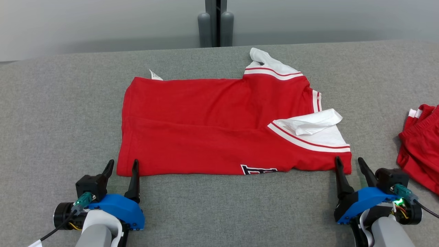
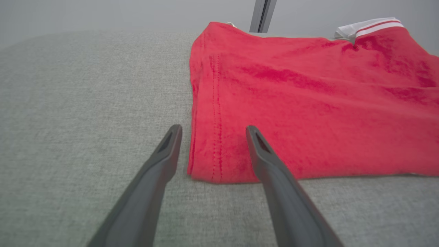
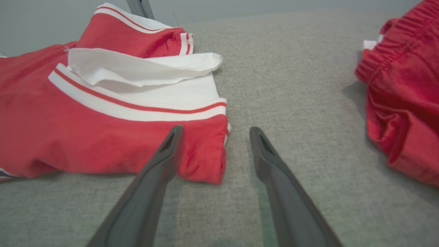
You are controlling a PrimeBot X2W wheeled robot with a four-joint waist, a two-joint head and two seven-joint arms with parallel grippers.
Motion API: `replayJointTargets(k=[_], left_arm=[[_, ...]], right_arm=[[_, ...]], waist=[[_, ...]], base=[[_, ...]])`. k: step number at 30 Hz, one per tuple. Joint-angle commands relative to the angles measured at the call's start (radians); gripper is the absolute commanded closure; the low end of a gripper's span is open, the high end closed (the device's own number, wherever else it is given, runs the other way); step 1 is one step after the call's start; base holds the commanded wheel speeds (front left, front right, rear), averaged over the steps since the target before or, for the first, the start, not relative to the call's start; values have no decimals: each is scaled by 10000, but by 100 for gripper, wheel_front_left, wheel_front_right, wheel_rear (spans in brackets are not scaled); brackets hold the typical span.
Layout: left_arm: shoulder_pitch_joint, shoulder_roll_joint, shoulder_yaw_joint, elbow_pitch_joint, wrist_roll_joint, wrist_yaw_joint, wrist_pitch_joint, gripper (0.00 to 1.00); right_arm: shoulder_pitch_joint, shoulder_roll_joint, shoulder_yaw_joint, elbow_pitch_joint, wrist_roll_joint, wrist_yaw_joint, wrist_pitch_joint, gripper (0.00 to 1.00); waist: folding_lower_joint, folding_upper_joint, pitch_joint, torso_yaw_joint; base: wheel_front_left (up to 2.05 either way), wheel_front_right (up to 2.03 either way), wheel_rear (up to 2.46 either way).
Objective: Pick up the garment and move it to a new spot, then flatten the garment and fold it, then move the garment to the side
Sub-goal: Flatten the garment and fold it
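Currently I am watching the red garment [image 1: 212, 123] lying folded on the grey desk [image 1: 51, 120]; the left end effector [image 1: 123, 162] and right end effector [image 1: 349, 159] are resting at its near corners, fingers apart (another red piece [image 1: 420, 154] is lying right).

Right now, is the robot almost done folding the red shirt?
About halfway. Done: the red shirt lies flat on the table, apparently folded once. In hand: nothing; the left pincer and right pincer stand open at its near corners. Left: probably another fold, then moving it to the side.
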Motion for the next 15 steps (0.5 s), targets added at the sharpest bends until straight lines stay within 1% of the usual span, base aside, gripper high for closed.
replayJointTargets(k=[1,5,7,8,9,10,12,15], left_arm=[[-129,22,-22,3,-3,-9,-27,0],[-137,39,-145,12,-68,-24,-25,0],[-130,39,-263,13,-118,-28,-27,0],[-129,57,-311,12,-173,-28,-27,0],[-125,66,-411,-6,-198,-27,-27,0],[-115,84,-485,-11,-254,-28,-27,0],[-76,140,-542,-16,-364,-29,-27,0],[-32,199,-697,4,-495,-28,-27,0]], right_arm=[[-113,-48,-16,65,-64,5,-30,0],[-309,-51,47,799,-247,4,-30,0],[-404,-43,98,1315,-374,4,-6,25],[-450,-40,94,1503,-393,5,-4,61],[-530,-38,126,1655,-402,5,-3,82],[-585,-34,176,1787,-388,5,4,100],[-682,-34,228,1953,-355,4,5,100],[-835,-32,388,1851,-254,5,-9,100]], waist=[[0,0,1,17],[0,0,-45,38],[0,0,-85,43],[0,0,-105,41],[0,0,-123,38],[0,0,-147,33],[0,0,-207,12],[0,0,-281,-34]], base=[[0,0,0],[0,0,0],[0,0,0],[0,0,0],[0,0,0],[0,0,0],[0,0,0],[0,0,0]])
